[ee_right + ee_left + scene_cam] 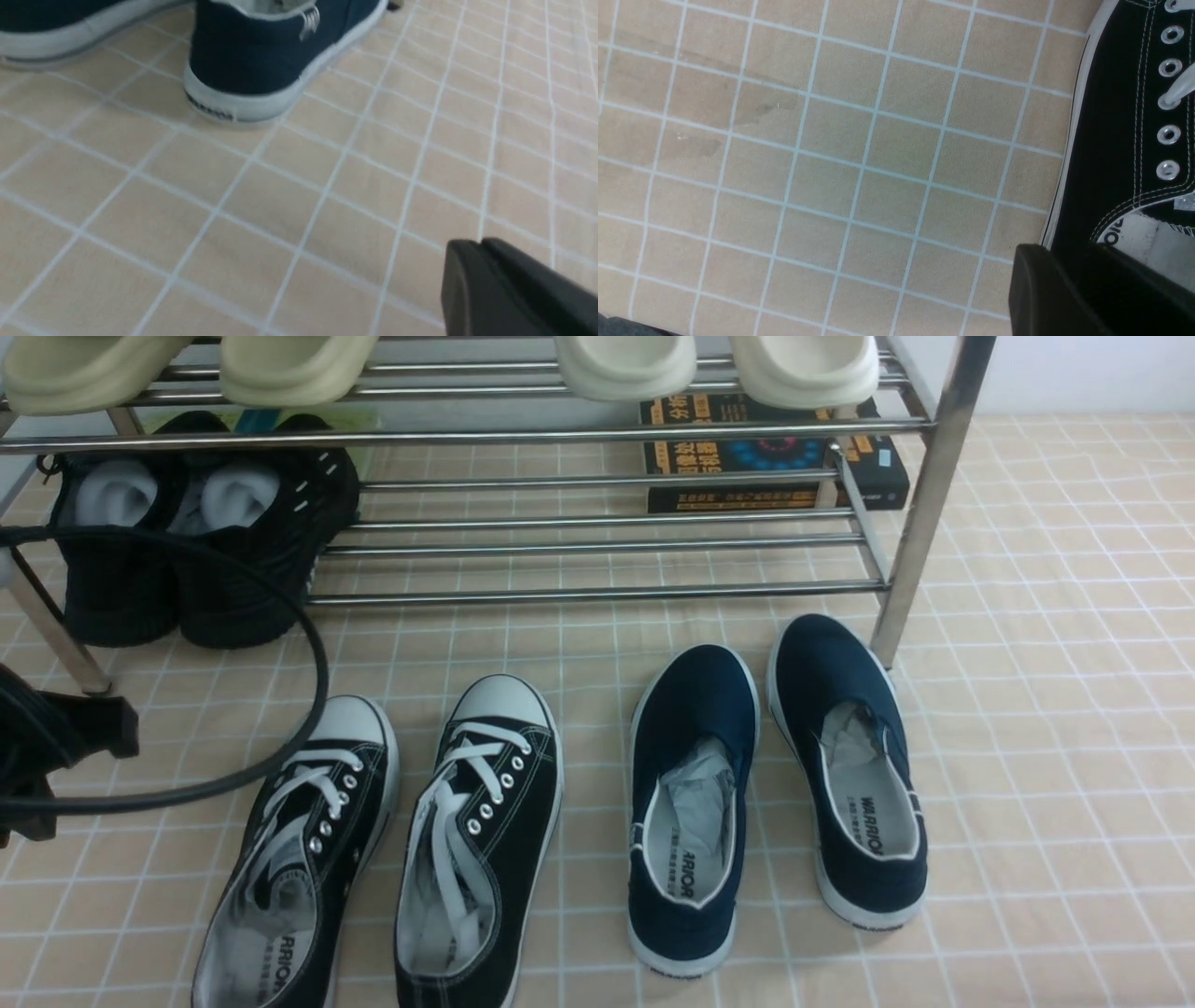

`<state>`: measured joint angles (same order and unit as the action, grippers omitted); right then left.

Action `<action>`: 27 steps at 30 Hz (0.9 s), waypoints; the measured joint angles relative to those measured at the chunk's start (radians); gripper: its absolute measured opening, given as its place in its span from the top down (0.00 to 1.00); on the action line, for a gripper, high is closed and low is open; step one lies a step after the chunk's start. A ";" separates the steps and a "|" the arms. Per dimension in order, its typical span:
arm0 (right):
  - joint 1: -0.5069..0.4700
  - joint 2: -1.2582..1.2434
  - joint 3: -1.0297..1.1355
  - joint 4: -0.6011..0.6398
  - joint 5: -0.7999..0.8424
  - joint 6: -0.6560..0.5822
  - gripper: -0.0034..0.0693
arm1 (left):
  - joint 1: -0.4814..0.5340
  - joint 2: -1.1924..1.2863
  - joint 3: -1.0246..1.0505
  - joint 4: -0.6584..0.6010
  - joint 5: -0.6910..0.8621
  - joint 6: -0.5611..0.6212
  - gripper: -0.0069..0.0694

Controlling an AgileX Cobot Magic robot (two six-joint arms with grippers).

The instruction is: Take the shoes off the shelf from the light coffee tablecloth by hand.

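1. Since the shoes [485, 821] sat on the light coffee tablecloth [1027, 709] before the shelf [597, 588], toes toward it, job looked done.
2. Left gripper [1045, 289] hung just beside them; right gripper [504, 284] was off by the navy slip-ons [261, 56].
3. Jaw widths? Left open, couldn't tell how far; right, couldn't tell.

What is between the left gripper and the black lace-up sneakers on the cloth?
Nothing visible. In the left wrist view the left gripper sits right at the left sneaker, with only bare tablecloth around. In the front view the arm's own cable curves past that sneaker's toe.
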<state>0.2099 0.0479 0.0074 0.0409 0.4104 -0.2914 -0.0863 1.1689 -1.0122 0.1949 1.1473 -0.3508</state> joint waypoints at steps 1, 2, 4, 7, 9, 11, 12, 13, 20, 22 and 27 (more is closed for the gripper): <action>-0.013 -0.011 0.002 -0.017 -0.004 -0.001 0.89 | 0.000 0.000 0.000 0.000 -0.007 0.000 0.70; -0.021 -0.019 0.002 -0.030 -0.003 -0.001 0.89 | 0.000 0.000 0.000 0.000 -0.014 0.000 0.70; -0.032 -0.040 0.002 -0.053 -0.003 -0.002 0.89 | 0.000 0.000 0.000 0.000 -0.035 0.000 0.70; -0.042 -0.057 0.002 -0.071 -0.003 -0.002 0.88 | 0.000 0.000 0.000 0.000 -0.062 0.000 0.69; -0.054 -0.057 0.002 -0.072 -0.003 -0.002 0.88 | 0.000 0.001 0.000 0.000 -0.067 0.000 0.69; -0.072 -0.057 0.002 -0.069 -0.003 -0.002 0.88 | 0.000 0.002 0.000 0.000 -0.068 0.000 0.69; -0.074 -0.057 0.002 -0.067 -0.003 -0.002 0.88 | 0.000 0.002 0.000 0.000 -0.068 0.000 0.69; -0.090 -0.058 0.002 -0.060 -0.003 -0.002 0.88 | 0.000 0.002 0.000 0.000 -0.069 0.000 0.68; -0.135 -0.058 0.002 -0.027 -0.003 -0.002 0.87 | 0.000 0.002 0.000 -0.001 -0.070 0.000 0.67; -0.135 -0.058 0.002 -0.027 -0.003 -0.002 0.86 | 0.000 0.002 0.000 -0.001 -0.071 0.000 0.67; -0.135 -0.058 0.002 -0.027 -0.004 -0.002 0.85 | 0.000 0.002 0.000 -0.001 -0.071 0.000 0.67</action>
<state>0.0750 -0.0103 0.0094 0.0142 0.4068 -0.2934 -0.0863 1.1706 -1.0122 0.1940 1.0768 -0.3508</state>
